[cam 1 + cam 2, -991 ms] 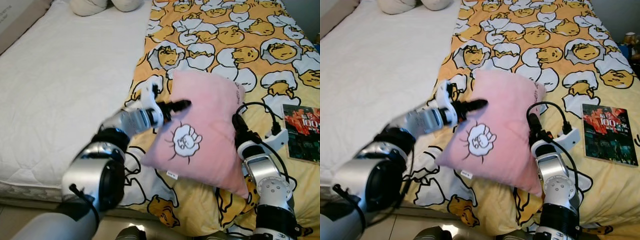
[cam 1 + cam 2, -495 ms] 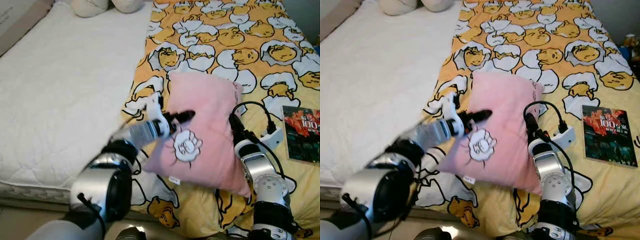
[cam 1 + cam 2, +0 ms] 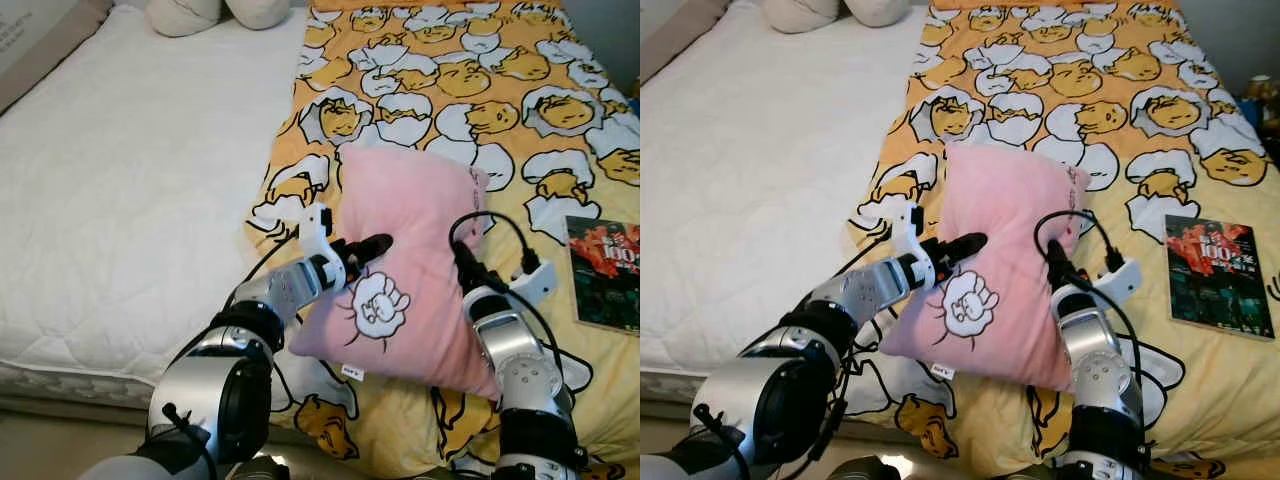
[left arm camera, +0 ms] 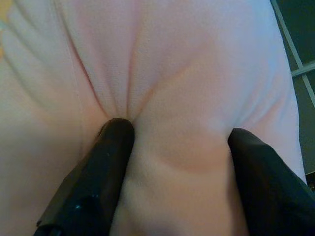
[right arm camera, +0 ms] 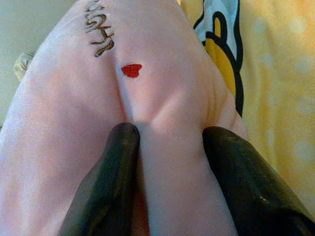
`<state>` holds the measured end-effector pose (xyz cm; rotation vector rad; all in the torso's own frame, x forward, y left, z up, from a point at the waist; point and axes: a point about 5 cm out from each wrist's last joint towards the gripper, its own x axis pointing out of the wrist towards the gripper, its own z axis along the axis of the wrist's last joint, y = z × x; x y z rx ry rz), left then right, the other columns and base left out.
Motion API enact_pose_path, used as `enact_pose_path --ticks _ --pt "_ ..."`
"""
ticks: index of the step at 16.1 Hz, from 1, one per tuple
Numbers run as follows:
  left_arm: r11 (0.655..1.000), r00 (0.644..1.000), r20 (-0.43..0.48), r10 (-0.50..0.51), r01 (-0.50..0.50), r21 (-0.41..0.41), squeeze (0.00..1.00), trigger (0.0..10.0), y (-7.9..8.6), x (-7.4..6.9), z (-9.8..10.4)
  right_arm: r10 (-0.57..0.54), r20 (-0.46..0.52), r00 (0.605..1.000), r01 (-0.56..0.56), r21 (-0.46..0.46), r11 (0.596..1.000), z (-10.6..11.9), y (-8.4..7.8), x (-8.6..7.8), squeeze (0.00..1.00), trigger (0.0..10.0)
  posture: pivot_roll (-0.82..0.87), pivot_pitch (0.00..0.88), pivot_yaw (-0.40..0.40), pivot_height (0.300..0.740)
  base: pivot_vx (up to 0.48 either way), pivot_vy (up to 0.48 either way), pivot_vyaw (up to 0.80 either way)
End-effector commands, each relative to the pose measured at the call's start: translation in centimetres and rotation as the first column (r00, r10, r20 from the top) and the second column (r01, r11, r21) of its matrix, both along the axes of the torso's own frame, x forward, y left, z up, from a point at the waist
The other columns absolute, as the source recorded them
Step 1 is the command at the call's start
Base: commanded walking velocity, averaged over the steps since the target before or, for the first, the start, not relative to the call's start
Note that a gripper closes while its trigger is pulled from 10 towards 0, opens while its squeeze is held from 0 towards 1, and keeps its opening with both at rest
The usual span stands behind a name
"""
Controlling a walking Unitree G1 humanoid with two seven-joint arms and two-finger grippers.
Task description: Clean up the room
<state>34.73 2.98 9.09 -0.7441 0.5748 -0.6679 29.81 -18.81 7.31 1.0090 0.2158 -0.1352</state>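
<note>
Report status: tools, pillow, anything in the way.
Left tool and right tool both pinching the pink pillow from either side. Pillow on yellow blanket. Book lies beside, apart.

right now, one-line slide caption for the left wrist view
Left gripper pinching a fold of the soft pink fabric pillow between its two black fingers.

Pink pillow (image 3: 1005, 265) with white fist print on yellow cartoon-print blanket (image 3: 1110, 110), near bed's front edge. Left gripper (image 3: 962, 245) on pillow's left side, black fingers lying across pink fabric. Right gripper (image 3: 1052, 262) at pillow's right edge, fingertips hidden against fabric; black cable loops above wrist. Book (image 3: 1218, 272) with dark red cover flat on blanket, right of pillow, apart from it. White mattress (image 3: 750, 170) bare on left half. Two pale cushions (image 3: 835, 10) at top edge.
</note>
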Motion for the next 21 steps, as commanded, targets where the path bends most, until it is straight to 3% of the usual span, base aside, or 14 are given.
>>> enact_pose_path --ticks 1,6,9,11,17,21 --pt "0.998 0.995 -0.077 -0.064 0.064 -0.004 0.00 0.0 -1.6 -1.7 -1.7 0.058 -0.014 0.998 -0.057 0.010 0.998 -0.2 1.5 0.0 0.00 0.0 0.00 0.048 0.043 0.736 0.000 0.000 0.00" --pt "0.997 0.998 0.005 -0.064 0.064 -0.054 0.00 0.0 -2.0 -1.2 -0.6 0.048 0.007 0.999 -0.048 0.014 0.999 0.0 1.8 0.5 0.00 0.0 0.00 0.041 0.045 0.736 0.000 0.000 0.00" --pt "1.000 0.999 0.031 -0.027 0.027 -0.009 0.00 0.0 -1.7 -1.0 -0.7 0.054 0.092 0.994 -0.052 -0.018 0.998 0.9 1.8 0.5 0.00 0.0 0.00 0.031 0.059 0.736 0.000 0.000 0.00" --pt "1.000 0.999 0.046 -0.007 0.007 -0.003 0.00 0.0 -1.2 -0.9 -0.9 0.028 0.040 0.999 -0.027 -0.036 0.999 -0.2 1.8 0.0 0.00 0.0 0.00 0.025 0.061 0.736 0.000 0.000 0.00" --pt "0.994 0.995 0.071 0.070 -0.064 -0.085 0.00 0.0 -1.0 0.0 0.4 0.028 0.038 0.999 -0.026 -0.053 0.998 -0.6 1.6 0.0 0.00 0.0 -0.01 0.016 0.054 0.736 0.000 0.000 0.00" --pt "0.990 0.988 0.094 0.122 -0.114 -0.087 0.00 0.0 -0.6 0.4 0.7 0.015 0.004 1.000 -0.015 -0.085 0.996 -1.7 1.2 -0.3 0.00 0.0 -0.02 0.010 0.058 0.736 0.000 0.000 0.00"
